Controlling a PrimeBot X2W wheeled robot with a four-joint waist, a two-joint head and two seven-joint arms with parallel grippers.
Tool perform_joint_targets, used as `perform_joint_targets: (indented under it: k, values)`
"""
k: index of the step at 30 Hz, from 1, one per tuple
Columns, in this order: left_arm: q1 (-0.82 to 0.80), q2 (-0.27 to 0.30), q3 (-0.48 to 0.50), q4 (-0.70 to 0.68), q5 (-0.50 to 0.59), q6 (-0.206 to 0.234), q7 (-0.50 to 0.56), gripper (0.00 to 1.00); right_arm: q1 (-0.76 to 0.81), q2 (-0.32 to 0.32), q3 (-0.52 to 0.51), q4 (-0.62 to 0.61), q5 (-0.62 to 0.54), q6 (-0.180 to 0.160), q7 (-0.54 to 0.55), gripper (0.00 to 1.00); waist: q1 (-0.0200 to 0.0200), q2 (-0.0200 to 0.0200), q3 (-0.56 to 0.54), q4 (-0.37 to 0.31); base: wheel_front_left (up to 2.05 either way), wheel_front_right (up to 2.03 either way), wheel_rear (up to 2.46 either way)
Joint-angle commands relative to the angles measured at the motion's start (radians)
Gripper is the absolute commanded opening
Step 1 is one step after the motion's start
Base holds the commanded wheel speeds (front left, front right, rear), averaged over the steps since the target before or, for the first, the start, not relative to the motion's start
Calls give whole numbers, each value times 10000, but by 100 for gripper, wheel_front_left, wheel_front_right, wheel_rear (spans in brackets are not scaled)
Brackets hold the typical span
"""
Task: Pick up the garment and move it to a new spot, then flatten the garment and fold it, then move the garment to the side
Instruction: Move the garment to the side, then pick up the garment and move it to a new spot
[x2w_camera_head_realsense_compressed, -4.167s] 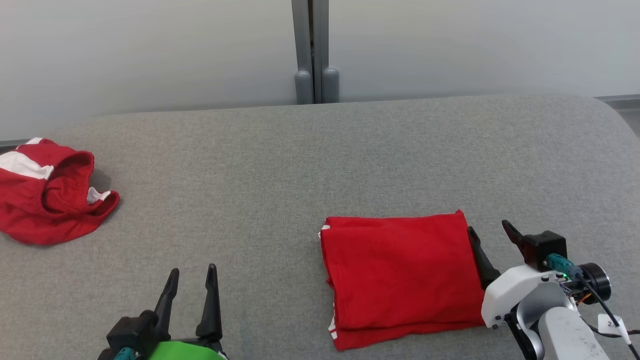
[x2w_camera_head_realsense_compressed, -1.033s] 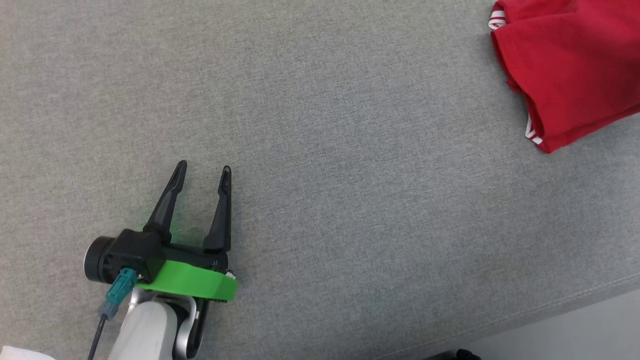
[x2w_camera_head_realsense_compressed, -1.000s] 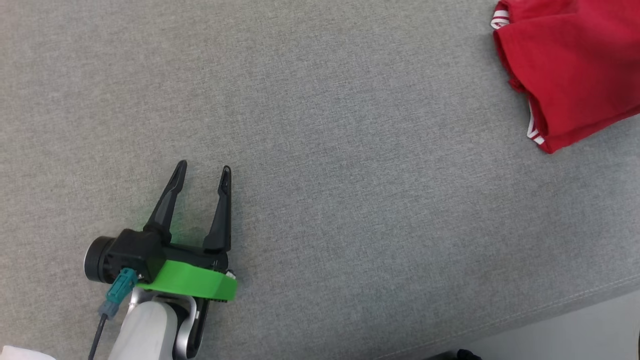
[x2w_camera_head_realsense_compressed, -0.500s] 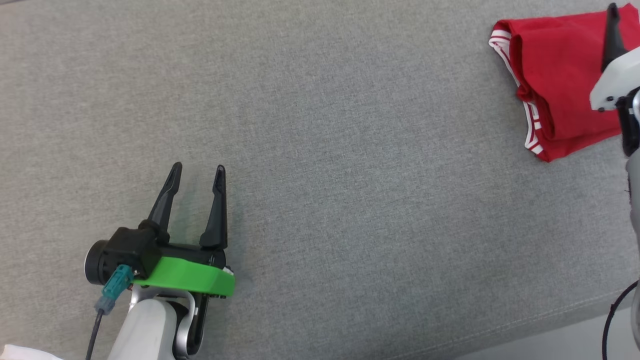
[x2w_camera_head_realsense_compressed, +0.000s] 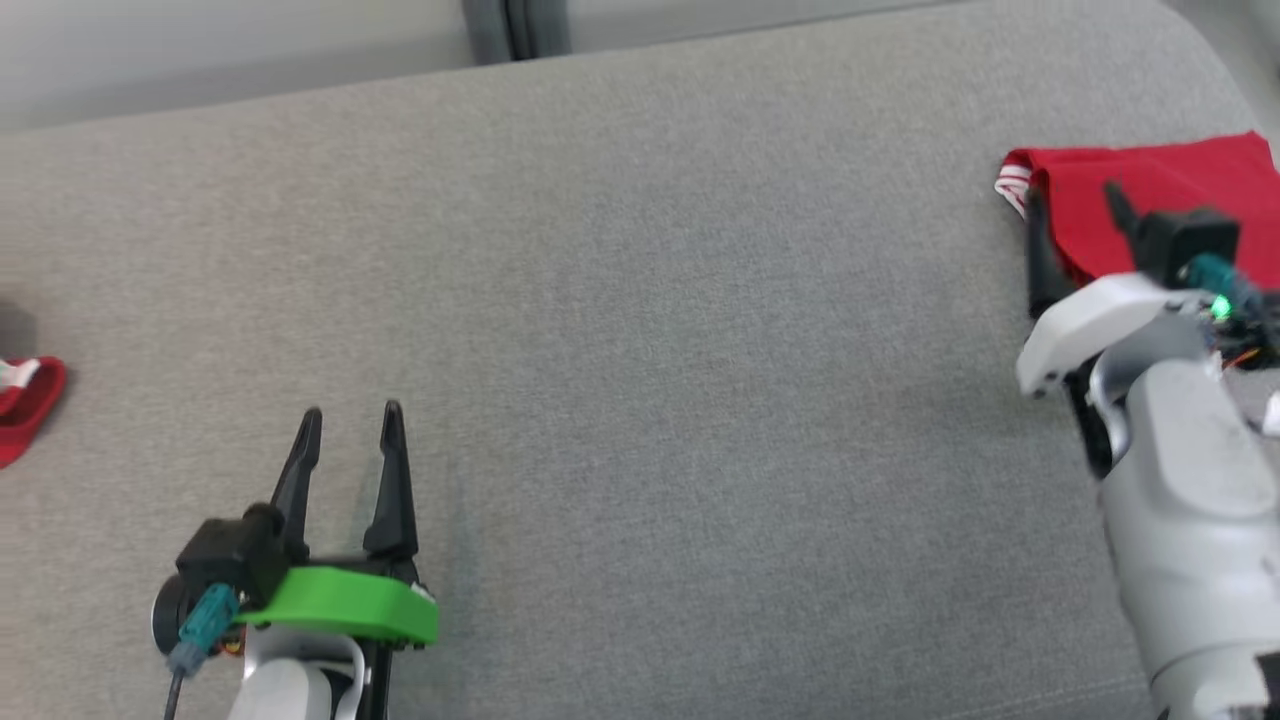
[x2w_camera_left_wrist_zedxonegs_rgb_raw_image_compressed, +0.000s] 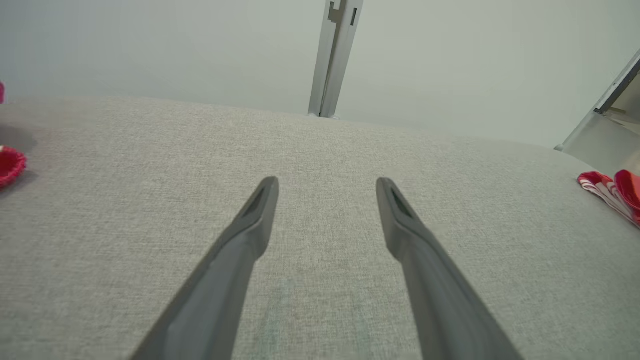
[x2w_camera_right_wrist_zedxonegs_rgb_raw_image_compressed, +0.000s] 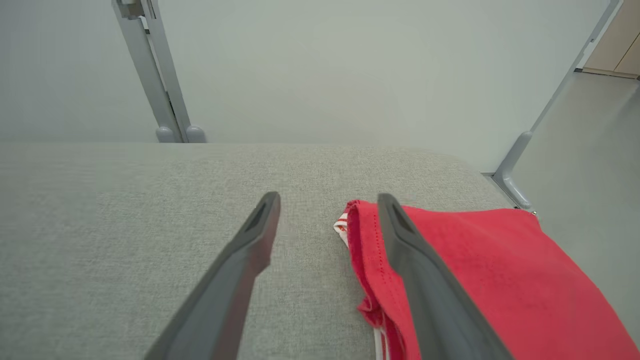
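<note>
Since half a second ago my right claw (x2w_camera_head_realsense_compressed: 1070, 200) has drawn back toward me. Then a single finger of it stood over the cloth at the edge of my head view; now both fingers show, with the pale forearm behind them. My head has also lifted, so a strip of wall (x2w_camera_head_realsense_compressed: 230, 50) and a grey post (x2w_camera_head_realsense_compressed: 515, 15) now show beyond the grey surface (x2w_camera_head_realsense_compressed: 650, 300).

My right claw (x2w_camera_right_wrist_zedxonegs_rgb_raw_image_compressed: 327, 200) is released, with the fingers spread wide and nothing pinched between them. The folded red garment (x2w_camera_head_realsense_compressed: 1170, 180) lies flat just ahead of it and to its right. From the wrist, my left finger hangs over bare surface, and my right finger crosses the garment (x2w_camera_right_wrist_zedxonegs_rgb_raw_image_compressed: 475, 265) close to its folded left edge. The white-striped hem peeks out in the gap between the two. I cannot tell whether the right finger touches the cloth or hangs just above it.

My left claw (x2w_camera_head_realsense_compressed: 350, 415) is likewise released and empty, fingers apart over bare surface (x2w_camera_left_wrist_zedxonegs_rgb_raw_image_compressed: 320, 150). The folded garment (x2w_camera_left_wrist_zedxonegs_rgb_raw_image_compressed: 610, 192) is well off to its right. A second red garment (x2w_camera_head_realsense_compressed: 25, 400), bunched up, lies well off to its left (x2w_camera_left_wrist_zedxonegs_rgb_raw_image_compressed: 7, 167).
</note>
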Motion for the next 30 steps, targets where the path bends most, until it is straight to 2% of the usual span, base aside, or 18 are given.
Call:
perform_joint_targets:
  k: [1, 6, 16, 23, 30]
  values:
    - [276, -47, 110, 37, -102, -25, 2, 100, 519, 113, 37, -385, 93, -16, -35, 100, 0, 0, -742, 571, 0, 0, 0]
    - [960, -114, 321, 108, -108, -61, 1, 100, 2343, 543, 159, -1806, 709, -16, -41, 100, 0, 0, -1306, 925, 0, 0, 0]
    - [1978, -175, 404, -15, -193, -33, -1, 100, 5240, 607, 943, -3757, 2513, -16, -42, 100, 0, 0, -2138, 1189, 0, 0, 0]
    - [2411, -176, 183, -248, -452, 167, 1, 100, 6341, 613, 1334, -4752, 2351, -16, -45, 100, 0, 0, -2385, 1125, 0, 0, 0]
    - [2447, -175, 51, -397, -480, 249, 1, 100, 6609, 615, 1498, -4932, 2314, -16, -43, 100, 0, 0, -2435, 1123, 0, 0, 0]
